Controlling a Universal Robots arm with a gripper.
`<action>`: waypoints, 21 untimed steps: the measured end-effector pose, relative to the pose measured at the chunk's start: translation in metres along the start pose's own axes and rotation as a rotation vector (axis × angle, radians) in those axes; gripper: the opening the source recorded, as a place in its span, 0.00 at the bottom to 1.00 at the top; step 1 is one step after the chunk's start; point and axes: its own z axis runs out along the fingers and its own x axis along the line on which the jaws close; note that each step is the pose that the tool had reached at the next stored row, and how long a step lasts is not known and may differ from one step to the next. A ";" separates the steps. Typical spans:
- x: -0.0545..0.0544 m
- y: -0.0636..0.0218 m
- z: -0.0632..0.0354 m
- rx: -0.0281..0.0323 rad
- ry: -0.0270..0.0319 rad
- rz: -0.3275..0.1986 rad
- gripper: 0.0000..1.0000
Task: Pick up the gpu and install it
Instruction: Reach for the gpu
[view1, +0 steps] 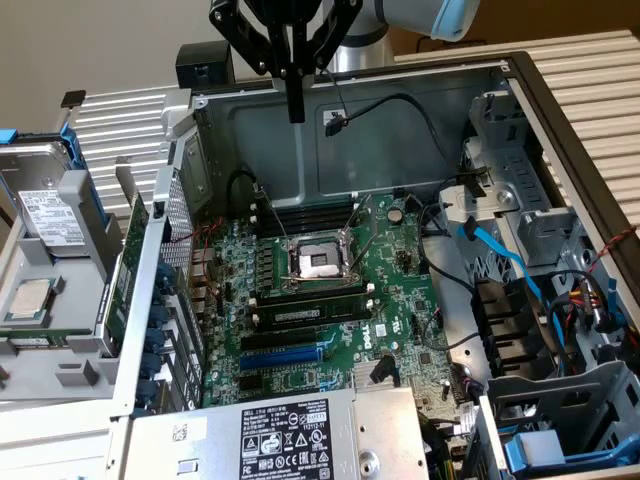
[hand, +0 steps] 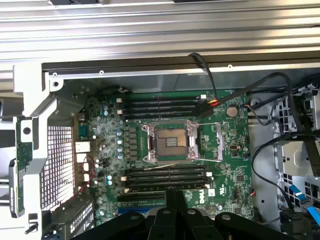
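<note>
My gripper (view1: 295, 105) hangs high above the back of the open computer case, its black fingers shut with nothing between them. In the wrist view the shut gripper (hand: 175, 200) sits over the large green motherboard (hand: 225, 165), near the lower RAM slots. A thin green card that looks like the gpu (view1: 126, 270) stands on edge outside the case, against the perforated rear panel at the exterior view's left. Seen from the wrist, the gpu (hand: 20, 170) is edge-on beside a grey metal bracket, well apart from the gripper. Its cooler is hidden.
The motherboard (view1: 400, 300) carries an empty CPU socket (view1: 315, 262), RAM sticks (view1: 310, 312) and a blue expansion slot (view1: 290, 352). A power supply (view1: 290, 432) fills the front. Blue cables (view1: 510, 262) and drive cages crowd the exterior view's right. A hard drive (view1: 45, 205) and a CPU (view1: 30, 298) rest on the grey rack at the left.
</note>
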 end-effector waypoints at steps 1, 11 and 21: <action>0.000 0.0000 0.0000 0.0000 0.0000 0.000 0.11; 0.018 -0.0013 -0.0004 -0.0002 -0.0007 0.000 0.11; 0.063 -0.0045 -0.0014 -0.0003 -0.0017 0.000 0.11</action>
